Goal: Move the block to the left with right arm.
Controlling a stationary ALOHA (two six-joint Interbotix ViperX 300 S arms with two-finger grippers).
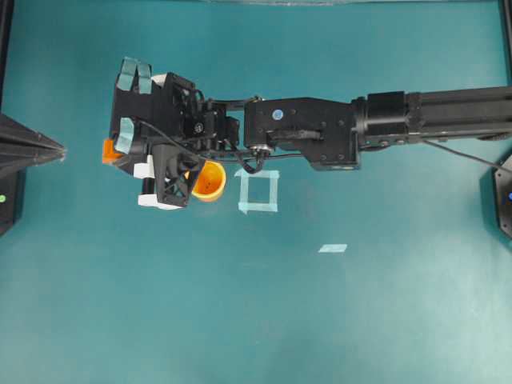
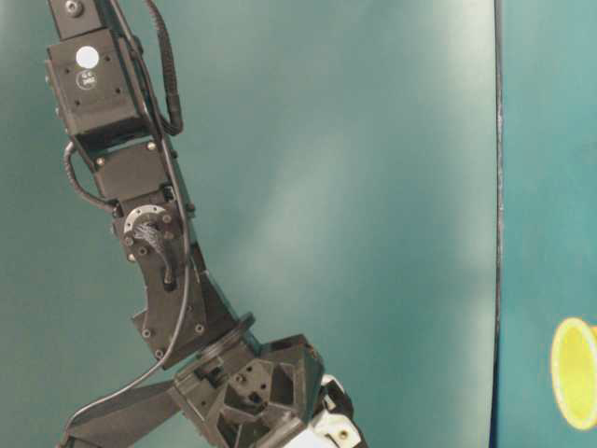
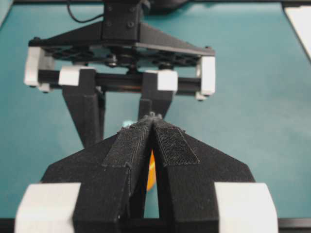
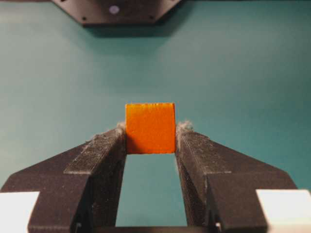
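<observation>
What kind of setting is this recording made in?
Likely a robotics lab bench: a bare teal table with a taped square as marker, two black robot arms, the right gripper holding an orange block, and a yellow-orange cup.

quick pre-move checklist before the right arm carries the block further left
1. Block between the right gripper jaws: ok, both fingertips press its sides.
2. Grip centred: not ok, block sits only at the very tips.
3. Block lifted off the table: ok.
4. Cup clear of the path: ok, it lies right of the block, partly under the wrist.
5. Left gripper out of the way: cannot tell, its closed jaws point at the right gripper.
</observation>
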